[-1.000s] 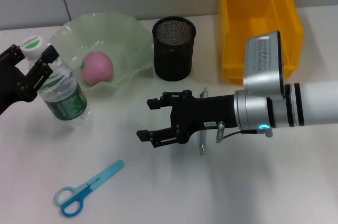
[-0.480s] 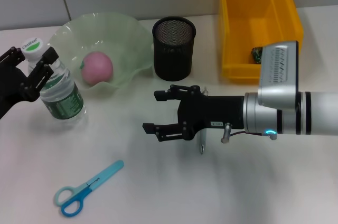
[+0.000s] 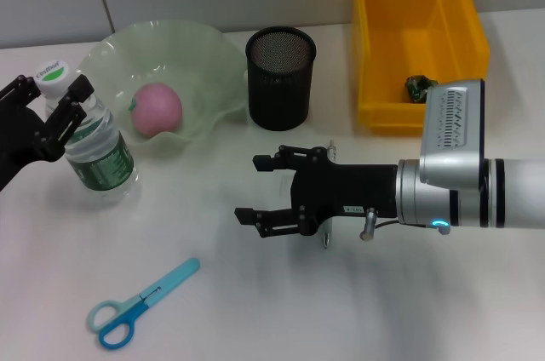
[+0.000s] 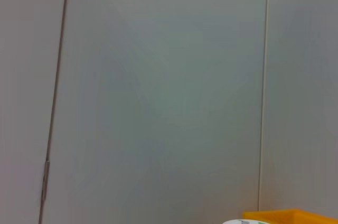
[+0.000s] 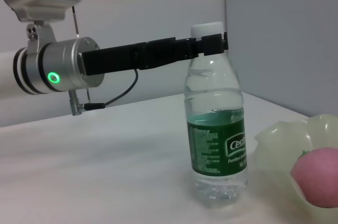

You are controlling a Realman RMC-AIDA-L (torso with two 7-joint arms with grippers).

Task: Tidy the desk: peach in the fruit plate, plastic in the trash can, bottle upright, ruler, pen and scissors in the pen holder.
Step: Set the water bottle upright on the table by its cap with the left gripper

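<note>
The clear water bottle [image 3: 95,146] with a green label stands almost upright at the left of the desk, and my left gripper [image 3: 51,104] is shut on its neck just under the white cap. The right wrist view shows the same bottle [image 5: 216,129] with the left gripper [image 5: 208,43] at its neck. My right gripper [image 3: 249,188] hovers open at mid-desk, over the pen [image 3: 324,242], which is mostly hidden beneath it. The pink peach [image 3: 156,110] lies in the pale green fruit plate [image 3: 174,35]. Blue scissors [image 3: 140,304] lie at the front left. The ruler is out of view.
A black mesh pen holder [image 3: 281,77] stands behind the right gripper. The yellow trash can [image 3: 379,54] sits at the back right with a dark scrap of plastic [image 3: 417,86] inside. The left wrist view shows mostly wall.
The left gripper has moved the bottle only slightly. The right arm has drawn back to the right and slightly nearer, its fingers still open.
</note>
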